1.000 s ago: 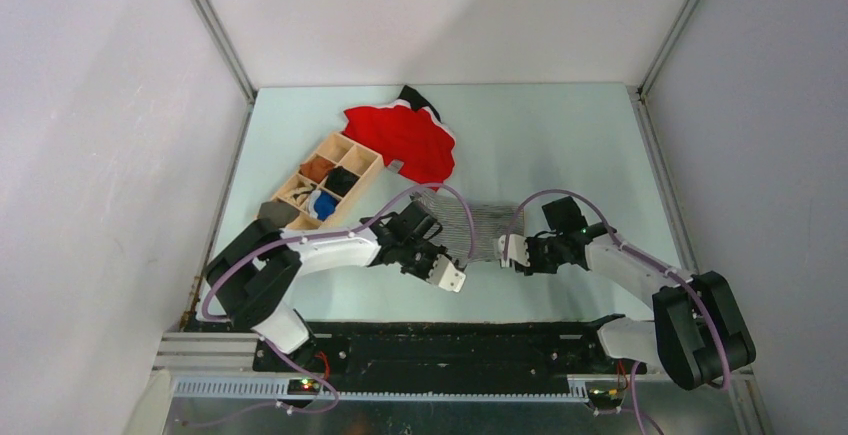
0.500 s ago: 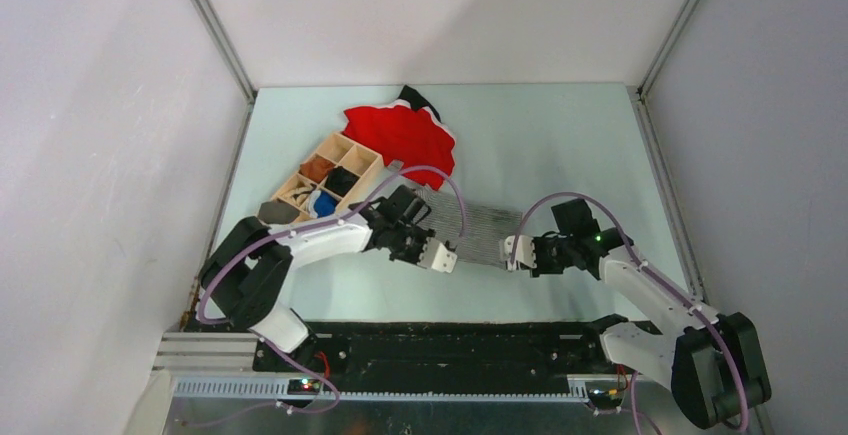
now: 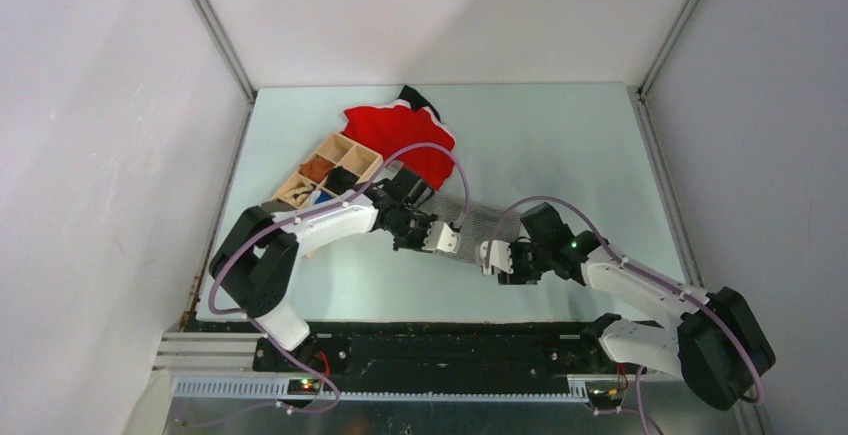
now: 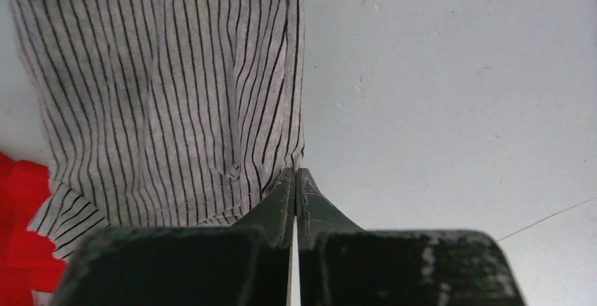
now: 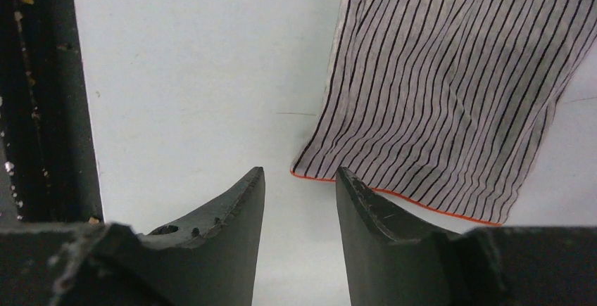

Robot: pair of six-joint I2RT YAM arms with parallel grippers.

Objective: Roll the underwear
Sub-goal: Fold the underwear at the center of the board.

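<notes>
The underwear [image 3: 487, 223], grey-and-white striped, lies flat on the pale table in the middle. My left gripper [image 3: 441, 239] is shut at its left edge. In the left wrist view its closed tips [image 4: 296, 172] touch the corner of the striped fabric [image 4: 169, 88]; I cannot tell if any cloth is pinched. My right gripper [image 3: 494, 258] is open and empty at the near edge. In the right wrist view its tips [image 5: 299, 172] sit just short of the orange-hemmed corner of the underwear [image 5: 450, 88].
A bright red cloth with dark trim [image 3: 405, 138] lies behind the underwear, its edge showing in the left wrist view [image 4: 21, 250]. A wooden compartment box [image 3: 328, 177] with small items stands at the left. A black rail [image 5: 42, 95] runs along the near table edge.
My left gripper has moved away from the near edge up to the underwear's left corner. My right gripper has shifted left and nearer, to the orange-hemmed edge.
</notes>
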